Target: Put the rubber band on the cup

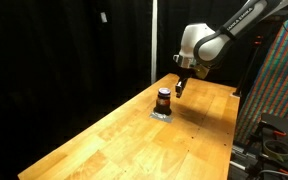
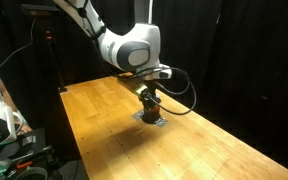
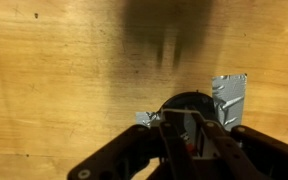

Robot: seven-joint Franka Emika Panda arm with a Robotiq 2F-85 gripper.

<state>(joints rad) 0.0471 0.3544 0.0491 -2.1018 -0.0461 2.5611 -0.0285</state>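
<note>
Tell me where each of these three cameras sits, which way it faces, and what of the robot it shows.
An exterior view: beyond a table corner, facing along the wooden table toward the cup; arm and gripper show.
An exterior view: another side of the table, facing the arm reaching down.
Wrist view: above, facing down at the cup; only fingers show.
Both exterior views share table and arm.

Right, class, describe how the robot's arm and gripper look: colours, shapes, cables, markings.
The arm is made of rounded white shells with darker grey joint caps. The gripper is black and blocky, ending in two slim dark fingers. A black cable loops out beside the wrist. The marking "FRANKA EMIKA" is legible on the arm.
</note>
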